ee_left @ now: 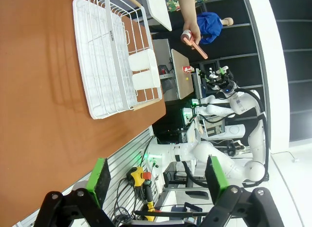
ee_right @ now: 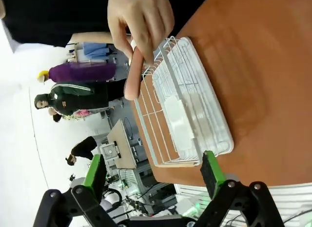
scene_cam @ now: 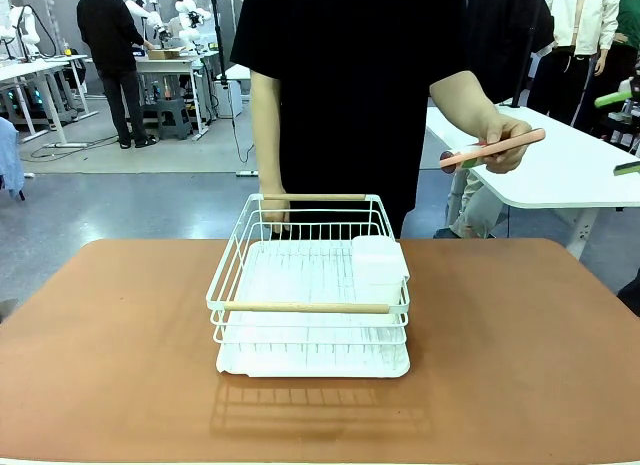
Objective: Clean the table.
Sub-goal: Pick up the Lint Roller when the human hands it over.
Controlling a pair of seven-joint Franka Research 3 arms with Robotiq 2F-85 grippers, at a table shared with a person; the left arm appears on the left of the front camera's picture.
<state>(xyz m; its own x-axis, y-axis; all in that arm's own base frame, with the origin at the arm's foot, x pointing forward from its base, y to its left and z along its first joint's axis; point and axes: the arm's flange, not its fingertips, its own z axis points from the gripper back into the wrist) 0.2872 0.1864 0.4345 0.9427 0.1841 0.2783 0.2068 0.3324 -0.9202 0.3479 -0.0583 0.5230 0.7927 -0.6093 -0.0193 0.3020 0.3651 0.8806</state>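
The table (scene_cam: pixel 110 345) has a reddish-brown top. A white wire rack (scene_cam: pixel 300 285) with two wooden handles stands at its middle, holding a white container (scene_cam: pixel 378 260) on its right side. Behind it, a person in black has one hand (scene_cam: pixel 272 220) hanging down behind the rack's far handle. The other hand (scene_cam: pixel 500 140) holds a pink stick-like object (scene_cam: pixel 495 148) in the air to the right. My left gripper (ee_left: pixel 156 175) is open and empty, well back from the rack (ee_left: pixel 112 56). My right gripper (ee_right: pixel 153 175) is also open and empty, facing the rack (ee_right: pixel 190 100) and the pink object (ee_right: pixel 132 75).
A white-topped table (scene_cam: pixel 560 175) stands behind on the right, close to the far right corner. Other people stand in the background. Bare tabletop lies to the left, right and front of the rack.
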